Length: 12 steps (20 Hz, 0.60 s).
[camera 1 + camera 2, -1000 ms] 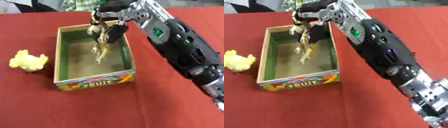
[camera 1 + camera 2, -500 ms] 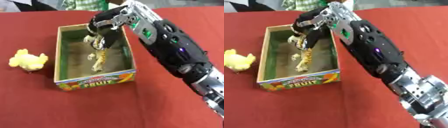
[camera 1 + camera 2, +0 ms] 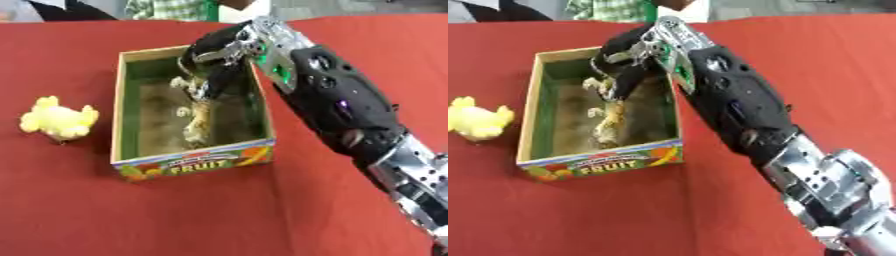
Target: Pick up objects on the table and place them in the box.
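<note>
Lowered since a second ago, the right hand now reaches down into the box from its far right corner, fingers curled on the upper end of a tan toy animal. It is still held just above the box floor. A yellow plush toy sits left of the box on the red tabletop.

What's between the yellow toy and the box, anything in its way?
Nothing visible. The yellow toy lies apart on bare red cloth left of the box; only the box's left wall stands between them. The right hand is inside the box with a spotted toy.
</note>
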Available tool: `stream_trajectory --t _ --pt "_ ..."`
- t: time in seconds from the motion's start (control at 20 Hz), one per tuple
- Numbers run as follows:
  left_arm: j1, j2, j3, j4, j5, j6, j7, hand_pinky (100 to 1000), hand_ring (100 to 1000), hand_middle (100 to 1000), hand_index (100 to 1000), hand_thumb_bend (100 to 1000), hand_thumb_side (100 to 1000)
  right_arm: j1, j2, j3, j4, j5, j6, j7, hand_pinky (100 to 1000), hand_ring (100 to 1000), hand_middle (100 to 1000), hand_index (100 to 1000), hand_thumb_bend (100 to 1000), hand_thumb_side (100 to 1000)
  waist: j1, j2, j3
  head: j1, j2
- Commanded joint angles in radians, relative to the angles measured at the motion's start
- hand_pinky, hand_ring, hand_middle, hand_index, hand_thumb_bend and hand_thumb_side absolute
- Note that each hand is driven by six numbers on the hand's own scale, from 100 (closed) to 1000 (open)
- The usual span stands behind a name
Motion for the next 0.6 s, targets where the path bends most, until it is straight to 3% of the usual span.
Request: stream_trajectory --t 0.05,0.25,0.55,0.6 --pt "-0.013 0.024 0.004 -0.014 0.003 0.003 0.002 520 780 779 770 100 858 -0.03 0.001 -0.02 0.018 0.046 -0.058 0.032 833 943 890 982 496 853 0.001 -0.02 0.003 0.002 -0.007" --pt "-0.018 0.025 0.004 -0.014 0.001 0.01 -0.001 520 780 779 772 100 854 -0.028 0.004 -0.037 0.046 0.062 -0.081 0.052 852 965 911 1000 615 926 0.002 -0.024 0.004 0.006 -0.007" --pt "-0.033 0.026 0.003 -0.014 -0.031 0.049 -0.011 520 780 778 773 100 850 -0.025 -0.002 -0.045 0.044 0.052 -0.084 0.059 855 971 918 1000 635 947 0.003 -0.027 0.003 0.01 -0.006" --pt "-0.042 0.034 0.003 -0.014 -0.037 0.055 -0.017 523 779 778 789 100 816 -0.022 -0.008 -0.05 0.039 0.046 -0.085 0.058 867 979 929 1000 669 979 0.005 -0.031 0.001 0.014 -0.005"
